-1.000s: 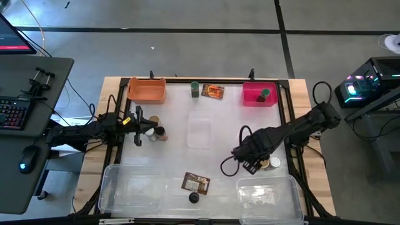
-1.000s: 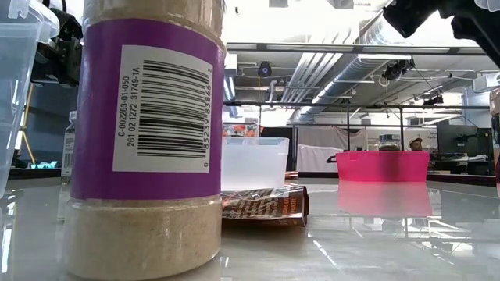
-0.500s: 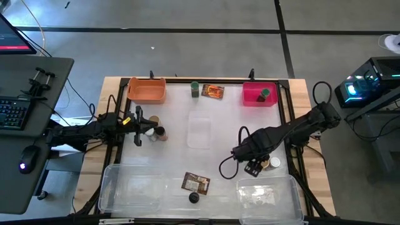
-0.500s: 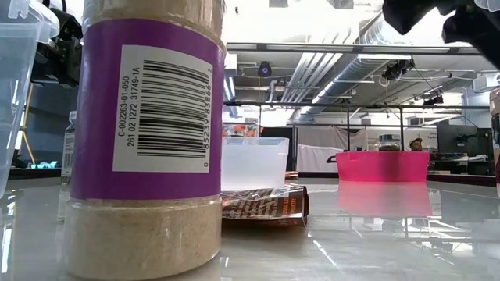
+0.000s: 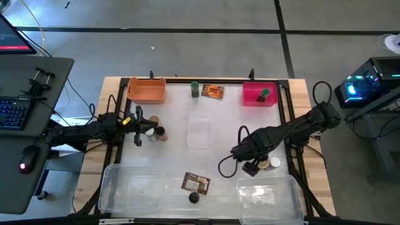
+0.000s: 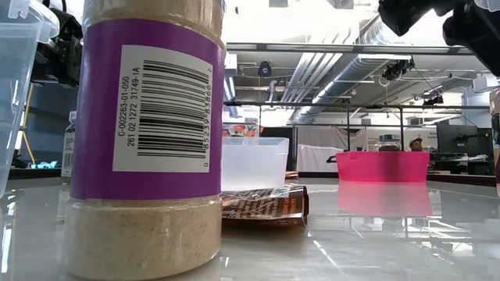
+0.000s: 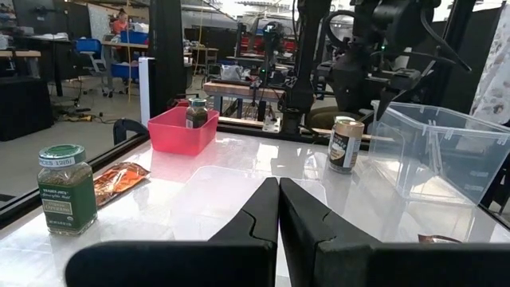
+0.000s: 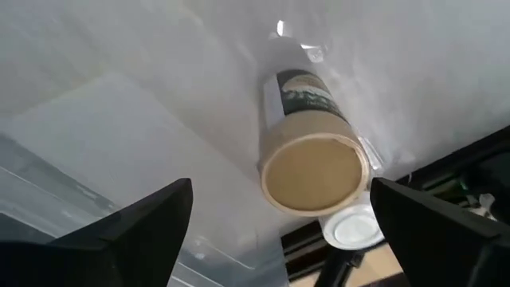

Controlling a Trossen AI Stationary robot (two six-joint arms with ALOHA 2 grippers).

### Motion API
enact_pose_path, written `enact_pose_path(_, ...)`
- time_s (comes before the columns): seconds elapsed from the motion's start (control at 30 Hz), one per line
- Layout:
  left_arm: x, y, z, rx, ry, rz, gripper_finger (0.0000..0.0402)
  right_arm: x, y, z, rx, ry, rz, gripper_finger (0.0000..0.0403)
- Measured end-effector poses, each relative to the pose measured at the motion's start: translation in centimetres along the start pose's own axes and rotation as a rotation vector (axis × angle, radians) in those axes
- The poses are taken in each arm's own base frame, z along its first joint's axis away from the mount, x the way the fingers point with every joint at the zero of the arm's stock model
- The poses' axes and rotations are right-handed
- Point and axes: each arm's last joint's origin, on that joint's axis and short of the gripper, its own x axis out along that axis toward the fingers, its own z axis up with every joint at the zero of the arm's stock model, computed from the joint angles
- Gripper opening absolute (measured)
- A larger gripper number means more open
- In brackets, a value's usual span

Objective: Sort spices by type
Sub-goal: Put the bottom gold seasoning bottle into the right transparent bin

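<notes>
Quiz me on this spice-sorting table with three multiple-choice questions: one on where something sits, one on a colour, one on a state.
1. Where is the dark-lidded glass jar?
A. in the pink plastic bin
B. in the orange plastic bin
C. on the bare table

2. What colour is the lid of the round jar with the green label beside the flat orange-brown packet?
A. white
B. green
C. black

3. How do the right gripper's jaws stand over the tan-lidded round jar?
A. shut on it
B. shut beside it
C. open, apart from it

Answers:
1. A: the high view shows it inside the pink bin.
2. B: the left wrist view shows a green lid.
3. C: the right wrist view shows both jaws spread clear of the jar.
</notes>
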Motion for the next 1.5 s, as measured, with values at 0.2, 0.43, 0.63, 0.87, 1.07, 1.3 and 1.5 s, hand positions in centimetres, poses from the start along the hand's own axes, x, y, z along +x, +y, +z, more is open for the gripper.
enact_pose_path(0.2, 0.0, 0.0, 0.0, 0.0, 0.0, 0.0, 0.0001, 0.0, 0.0, 0.0, -0.05, -0.001, 0.002, 0.0377)
enact_pose_path(0.43, 0.0, 0.0, 0.0, 0.0, 0.0, 0.0, 0.0001, 0.5, -0.6, -0.1, -0.098, 0.021, -0.061, 0.0377)
enact_pose_path(0.63, 0.0, 0.0, 0.0, 0.0, 0.0, 0.0, 0.0001, 1.8, -0.9, -0.1, -0.146, 0.08, -0.054, 0.0377)
enact_pose_path(0.87, 0.0, 0.0, 0.0, 0.0, 0.0, 0.0, 0.0001, 1.8, -0.9, 0.0, -0.183, 0.059, -0.066, 0.0377)
enact_pose_path(1.07, 0.0, 0.0, 0.0, 0.0, 0.0, 0.0, 0.0001, 2.7, -1.1, 0.1, -0.177, 0.083, -0.063, 0.0377)
enact_pose_path(1.3, 0.0, 0.0, 0.0, 0.0, 0.0, 0.0, 0.0001, 4.4, -1.7, 0.1, -0.16, 0.14, -0.072, 0.0377)
enact_pose_path(1.5, 0.0, 0.0, 0.0, 0.0, 0.0, 0.0, 0.0001, 4.4, -1.4, 0.3, -0.179, 0.096, -0.059, 0.0377)
